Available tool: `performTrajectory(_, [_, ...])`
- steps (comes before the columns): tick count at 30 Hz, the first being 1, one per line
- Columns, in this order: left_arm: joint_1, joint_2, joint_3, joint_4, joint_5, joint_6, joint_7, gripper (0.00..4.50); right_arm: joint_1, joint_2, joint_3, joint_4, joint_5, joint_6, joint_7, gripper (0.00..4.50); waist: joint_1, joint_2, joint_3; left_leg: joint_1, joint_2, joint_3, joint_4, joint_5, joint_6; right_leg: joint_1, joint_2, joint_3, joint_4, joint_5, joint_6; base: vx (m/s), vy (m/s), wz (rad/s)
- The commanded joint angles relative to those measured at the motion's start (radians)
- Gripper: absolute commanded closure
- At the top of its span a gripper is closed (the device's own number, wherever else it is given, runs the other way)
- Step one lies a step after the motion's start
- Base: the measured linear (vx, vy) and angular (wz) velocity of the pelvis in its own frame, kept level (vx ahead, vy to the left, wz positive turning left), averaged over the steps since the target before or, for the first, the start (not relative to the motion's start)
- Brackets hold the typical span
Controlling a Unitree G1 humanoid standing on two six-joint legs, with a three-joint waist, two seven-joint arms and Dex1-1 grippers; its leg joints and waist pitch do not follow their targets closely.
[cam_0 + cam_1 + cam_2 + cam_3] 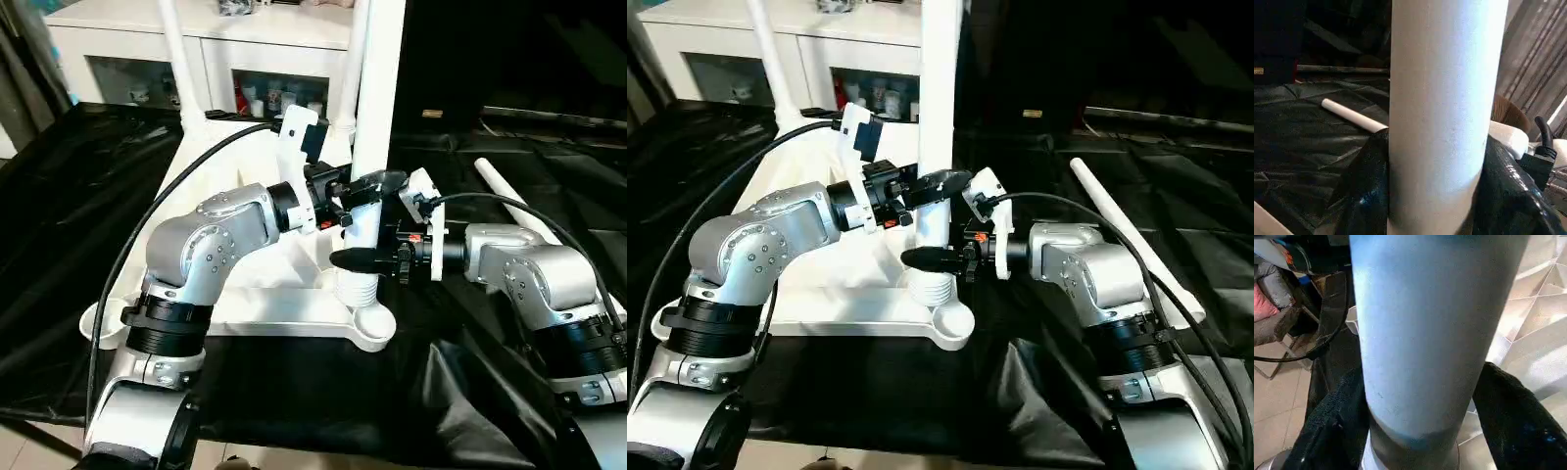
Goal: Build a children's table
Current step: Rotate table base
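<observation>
I'm seating the long white cylindrical plastic leg [377, 117] upright in the white ribbed tabletop [245, 294]'s near corner socket, left gripper [361, 191] clamping it, right gripper [364, 259] loosely astride; next, twist home.

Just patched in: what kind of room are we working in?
Likely a home-style room or staged test space: a white glass-doored cabinet with small items inside, black sheeting under the work, tiled floor.

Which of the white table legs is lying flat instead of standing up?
The loose leg on the black sheet, beside the robot's right arm. The other legs stand upright on the tabletop: the near one between both grippers, another at the far corner.
</observation>
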Motion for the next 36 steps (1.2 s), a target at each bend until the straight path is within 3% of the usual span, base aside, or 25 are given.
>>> performTrajectory(1, [-0.004, 0.0, -0.005, -0.024, -0.01, 0.003, -0.014, 2.62, -0.002, -0.005, 0.0, 0.004, 0.004, 0.009, 0.002, 1.79, 0.0, -0.011, -0.081, 0.014, 0.017, 0.001, -0.061, -0.123, 0.016, 0.064, -0.047, 0.046, -0.064, -0.174, -0.184, 0.0, 0.0, 0.0])
performTrajectory(9, [-0.01, -0.005, 0.007, -0.015, -0.013, 0.003, -0.009, 2.62, 0.001, 0.0, -0.006, 0.01, 0.01, 0.015, 0.0, 2.52, 0.0, -0.01, -0.081, 0.014, 0.017, 0.001, -0.06, -0.131, 0.012, 0.065, -0.048, 0.046, -0.065, -0.189, -0.182, 0.0, 0.0, 0.0])
performTrajectory(11, [-0.015, -0.008, 0.011, -0.007, 0.003, -0.007, 0.018, 2.06, 0.002, 0.003, -0.008, 0.012, 0.009, 0.013, -0.004, 2.56, 0.0, -0.009, -0.081, 0.015, 0.018, 0.001, -0.061, -0.133, 0.01, 0.064, -0.047, 0.046, -0.065, -0.186, -0.182, 0.0, 0.0, 0.0])
performTrajectory(16, [-0.011, -0.008, 0.021, -0.013, -0.019, 0.004, 0.004, 1.56, 0.009, 0.02, -0.025, 0.013, 0.007, -0.002, -0.03, 2.59, 0.0, -0.009, -0.081, 0.014, 0.017, 0.001, -0.06, -0.125, 0.011, 0.064, -0.047, 0.046, -0.063, -0.173, -0.187, 0.0, 0.0, 0.0])
performTrajectory(18, [-0.008, -0.023, 0.035, -0.014, -0.017, -0.041, 0.007, 1.51, 0.015, 0.037, -0.047, 0.013, 0.014, -0.012, -0.055, 2.59, -0.001, -0.009, -0.082, 0.013, 0.016, 0.001, -0.06, -0.122, 0.01, 0.066, -0.047, 0.046, -0.063, -0.163, -0.191, 0.0, 0.0, 0.0])
performTrajectory(19, [-0.004, -0.038, 0.051, -0.011, -0.013, -0.114, -0.005, 1.38, 0.02, 0.058, -0.073, 0.013, 0.022, -0.028, -0.084, 2.59, 0.0, -0.008, -0.081, 0.012, 0.016, 0.001, -0.061, -0.124, 0.012, 0.065, -0.049, 0.046, -0.066, -0.169, -0.189, 0.0, 0.0, 0.0])
performTrajectory(22, [-0.007, -0.12, 0.166, 0.008, -0.08, -0.249, 0.025, 1.32, 0.027, 0.103, -0.129, 0.016, 0.041, -0.053, -0.152, 2.59, 0.001, -0.01, -0.083, 0.012, 0.016, 0.001, -0.06, -0.124, 0.011, 0.067, -0.051, 0.045, -0.066, -0.16, -0.196, 0.0, 0.0, 0.0])
performTrajectory(23, [-0.014, -0.138, 0.214, 0.02, -0.117, -0.271, 0.037, 1.32, 0.033, 0.122, -0.154, 0.015, 0.044, -0.073, -0.189, 2.59, 0.001, -0.012, -0.082, 0.01, 0.016, 0.002, -0.06, -0.125, 0.011, 0.067, -0.052, 0.046, -0.066, -0.155, -0.202, 0.0, 0.0, 0.0])
performTrajectory(26, [-0.008, -0.108, 0.224, 0.016, -0.129, -0.264, -0.009, 1.32, 0.044, 0.149, -0.19, 0.017, 0.027, -0.125, -0.265, 2.59, 0.0, -0.009, -0.082, 0.016, 0.015, 0.002, -0.062, -0.135, 0.008, 0.062, -0.048, 0.045, -0.066, -0.18, -0.183, 0.0, 0.0, 0.0])
performTrajectory(28, [0.017, -0.063, 0.184, -0.004, -0.098, -0.265, -0.079, 1.32, 0.049, 0.155, -0.204, 0.026, 0.005, -0.155, -0.308, 2.59, -0.002, -0.005, -0.082, 0.018, 0.016, 0.001, -0.064, -0.129, 0.004, 0.059, -0.047, 0.045, -0.067, -0.192, -0.169, 0.0, 0.0, 0.0])
performTrajectory(30, [0.068, 0.035, 0.085, -0.048, -0.03, -0.267, -0.199, 1.32, 0.063, 0.144, -0.204, 0.033, -0.054, -0.215, -0.362, 2.59, -0.004, -0.002, -0.081, 0.019, 0.018, -0.001, -0.068, -0.133, -0.01, 0.058, -0.048, 0.045, -0.066, -0.212, -0.153, 0.0, 0.0, 0.0])
performTrajectory(33, [0.145, 0.215, -0.123, -0.085, 0.149, -0.334, -0.35, 1.32, 0.097, 0.109, -0.175, 0.024, -0.141, -0.279, -0.41, 2.59, -0.01, 0.004, -0.079, 0.025, 0.019, 0.001, -0.071, -0.146, -0.026, 0.054, -0.043, 0.049, -0.063, -0.207, -0.139, 0.0, 0.0, 0.0])
performTrajectory(34, [0.153, 0.232, -0.144, -0.086, 0.168, -0.343, -0.362, 1.32, 0.101, 0.106, -0.172, 0.021, -0.146, -0.281, -0.412, 2.59, -0.006, 0.006, -0.079, 0.028, 0.02, 0.0, -0.071, -0.15, -0.027, 0.05, -0.044, 0.048, -0.067, -0.21, -0.136, 0.0, 0.0, 0.0])
performTrajectory(35, [0.194, 0.318, -0.266, -0.069, 0.286, -0.403, -0.403, 1.32, 0.131, 0.098, -0.158, -0.006, -0.162, -0.274, -0.419, 2.59, -0.008, 0.006, -0.078, 0.024, 0.019, -0.003, -0.074, -0.155, -0.027, 0.055, -0.043, 0.05, -0.068, -0.206, -0.128, 0.0, 0.0, 0.0])
performTrajectory(36, [0.201, 0.327, -0.282, -0.065, 0.3, -0.411, -0.408, 1.32, 0.136, 0.097, -0.156, -0.01, -0.164, -0.273, -0.421, 2.59, -0.008, 0.007, -0.079, 0.026, 0.02, -0.001, -0.073, -0.161, -0.03, 0.055, -0.043, 0.051, -0.065, -0.202, -0.123, 0.0, 0.0, 0.0])
